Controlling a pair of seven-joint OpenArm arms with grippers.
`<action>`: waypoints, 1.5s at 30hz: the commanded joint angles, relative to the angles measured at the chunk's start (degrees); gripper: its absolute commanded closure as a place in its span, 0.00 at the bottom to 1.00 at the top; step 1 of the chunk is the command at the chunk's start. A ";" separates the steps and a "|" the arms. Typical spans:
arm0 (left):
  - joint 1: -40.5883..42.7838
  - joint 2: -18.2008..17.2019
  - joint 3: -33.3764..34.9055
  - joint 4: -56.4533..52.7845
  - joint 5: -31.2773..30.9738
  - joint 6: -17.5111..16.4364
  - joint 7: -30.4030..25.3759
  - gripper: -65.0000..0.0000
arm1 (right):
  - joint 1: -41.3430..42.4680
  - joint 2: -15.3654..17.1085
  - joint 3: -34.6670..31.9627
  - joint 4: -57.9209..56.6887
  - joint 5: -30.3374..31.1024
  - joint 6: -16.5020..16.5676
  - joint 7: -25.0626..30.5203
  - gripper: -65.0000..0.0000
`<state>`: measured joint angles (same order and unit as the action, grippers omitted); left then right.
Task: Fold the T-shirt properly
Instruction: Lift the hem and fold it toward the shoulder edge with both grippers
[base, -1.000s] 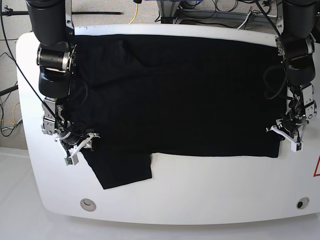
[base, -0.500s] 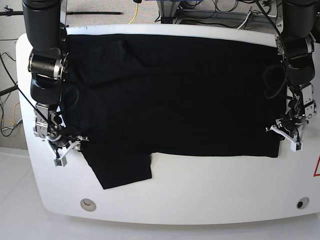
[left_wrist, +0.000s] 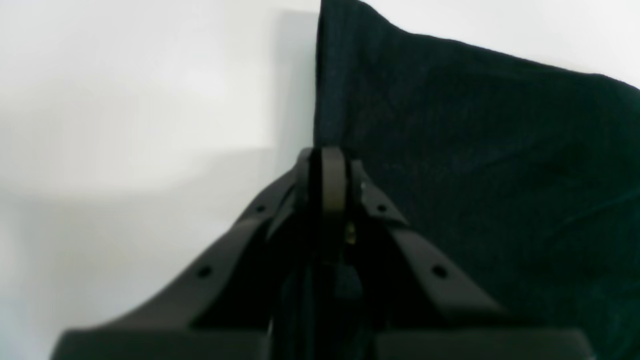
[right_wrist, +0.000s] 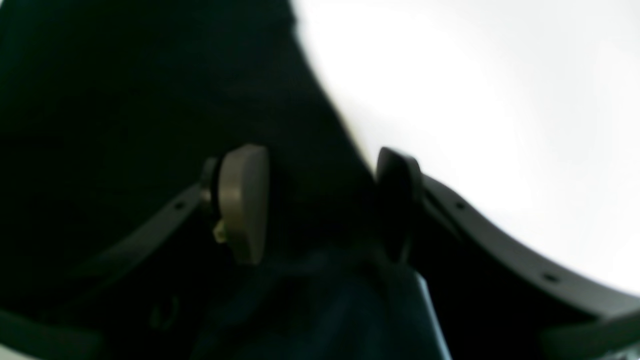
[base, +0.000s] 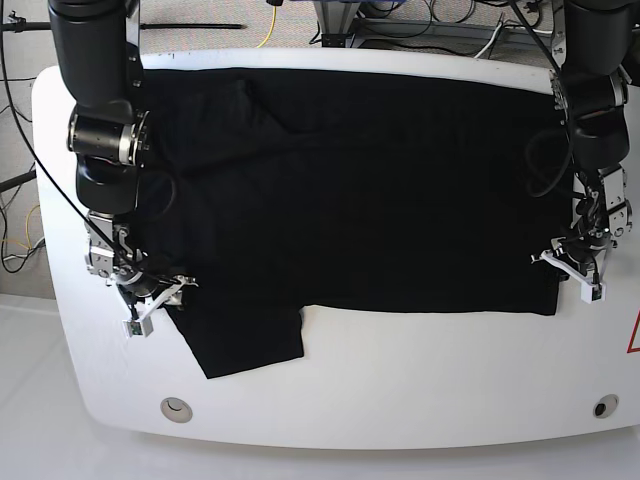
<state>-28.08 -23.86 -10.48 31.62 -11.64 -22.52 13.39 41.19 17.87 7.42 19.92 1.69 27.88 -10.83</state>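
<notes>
The desk (base: 400, 390) under me is a white rounded slab, and the T-shirt (base: 360, 190) covers most of it, spread flat with its plain black side up; no print shows anywhere on it. Its cloth is dark and matte, with a shallow diagonal crease running from the far edge of the desk toward the shirt's middle. Its long axis runs across the desk from side to side, a straight hem edge lies along the side by my left arm, and one short sleeve juts out from the body toward the near edge of the desk, on the side by my right arm. Against half a second ago the shirt lies just as it did, while my right arm has swung a little inward over the shirt's edge, and my left arm has not shifted. My right pincer (base: 152, 298) sits at the shirt's side edge just above that sleeve; in the right wrist view its fingers (right_wrist: 242, 200) stand apart with black cloth lying between and beneath them, nothing clamped. My left pincer (base: 572, 272) is at the shirt's near corner on the opposite side, and in the left wrist view its fingertips (left_wrist: 332, 180) are pressed together right at the cloth's straight edge, with black cloth seeming to run down between them, so I take it as clamped on the T-shirt there.
</notes>
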 joint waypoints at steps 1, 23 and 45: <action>-1.13 -0.90 -0.09 0.66 0.06 0.04 -0.31 1.00 | 1.60 -0.48 0.10 1.10 0.50 -0.24 1.22 0.49; -1.08 -0.78 -0.01 0.94 0.42 0.32 0.25 1.00 | -0.32 -0.43 -0.01 2.40 1.07 0.21 -1.19 1.00; -1.25 -0.96 -0.03 2.38 0.05 0.14 -1.03 1.00 | 0.05 -1.88 0.99 7.94 1.09 0.35 -6.23 1.00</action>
<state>-27.79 -23.83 -10.48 32.45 -11.53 -22.48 13.47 39.46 15.99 8.08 25.21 2.50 27.83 -17.23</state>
